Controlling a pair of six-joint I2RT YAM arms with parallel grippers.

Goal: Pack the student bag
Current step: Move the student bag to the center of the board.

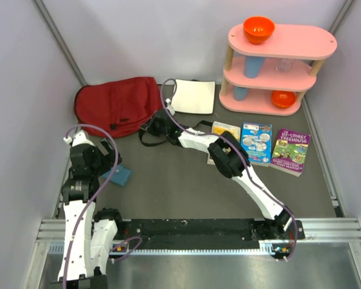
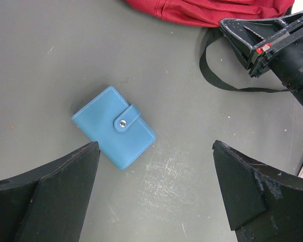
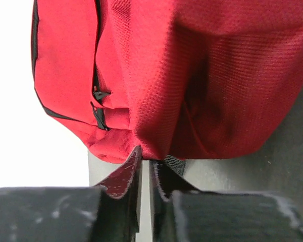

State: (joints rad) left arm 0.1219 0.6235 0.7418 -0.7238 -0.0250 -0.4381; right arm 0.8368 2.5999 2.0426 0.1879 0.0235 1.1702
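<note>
The student bag (image 1: 117, 105), dark red with black zippers, lies at the back left of the table. It fills the right wrist view (image 3: 192, 75), and its edge shows at the top of the left wrist view (image 2: 202, 10). My right gripper (image 1: 155, 123) reaches to the bag's near right edge. Its jaws (image 3: 148, 160) are almost together, pinching the fabric fold at their tips beside a black strap (image 3: 175, 164). My left gripper (image 2: 155, 151) hangs wide open over bare table, near a blue snap wallet (image 2: 113, 126), holding nothing.
A loose black strap (image 2: 212, 75) loops on the table by the right gripper. A white pad (image 1: 194, 96) lies behind it. Three books (image 1: 256, 142) lie at centre right. A pink shelf (image 1: 277, 66) with orange bowls (image 1: 259, 29) stands at the back right.
</note>
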